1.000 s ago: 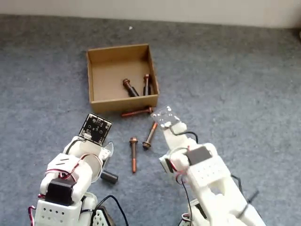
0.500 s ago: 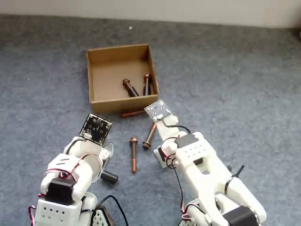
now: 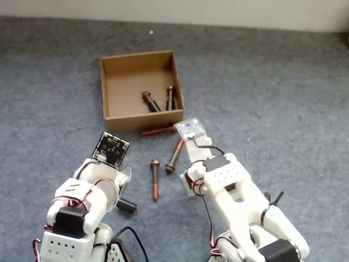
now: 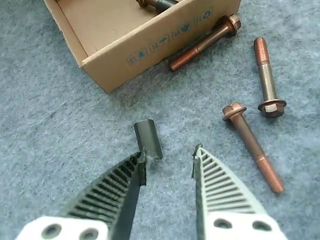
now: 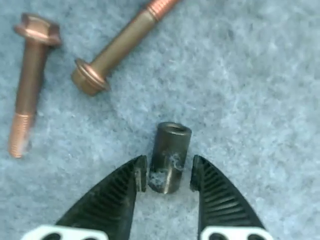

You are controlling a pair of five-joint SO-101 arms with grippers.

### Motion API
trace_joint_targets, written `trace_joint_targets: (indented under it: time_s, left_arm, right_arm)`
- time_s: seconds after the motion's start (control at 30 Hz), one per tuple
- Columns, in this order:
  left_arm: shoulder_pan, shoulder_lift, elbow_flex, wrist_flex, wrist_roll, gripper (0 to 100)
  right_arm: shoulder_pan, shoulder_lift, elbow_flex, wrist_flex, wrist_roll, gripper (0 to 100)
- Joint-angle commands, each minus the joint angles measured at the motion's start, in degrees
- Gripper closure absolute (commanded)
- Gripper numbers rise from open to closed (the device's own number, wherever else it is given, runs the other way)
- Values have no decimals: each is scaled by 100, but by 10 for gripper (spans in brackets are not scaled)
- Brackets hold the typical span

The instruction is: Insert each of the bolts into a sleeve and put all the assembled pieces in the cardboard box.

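Sleeve [image 5: 171,150] looks like small, rigid, slick metal imo. My right gripper [image 5: 167,174] is spread around one end; prob grab mid-body so it won't squirt out.

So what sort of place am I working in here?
Probably an informal indoor lab or hobby bench, not a factory line: a grey carpet-like work surface, a pale wall strip behind it, and a plain open brown cardboard box serving as the parts bin.

Three bolts [image 3: 155,180] before cardboard box [image 3: 136,121], two inside.
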Motion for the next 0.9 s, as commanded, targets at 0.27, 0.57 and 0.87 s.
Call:
trace_joint_targets:
  time_s: [0.27,0.57,0.87]
  left_arm:
    - [-75,-4,-22,-35,-88,825]
    - [-31,57,-637,0,-88,821]
    - [84,1490,-1569,9,-88,787]
  right_arm:
    - [40,4,48,-198,-44,961]
    - [66,-716,48,259,-79,993]
    - [233,-2862,910,251,-88,993]
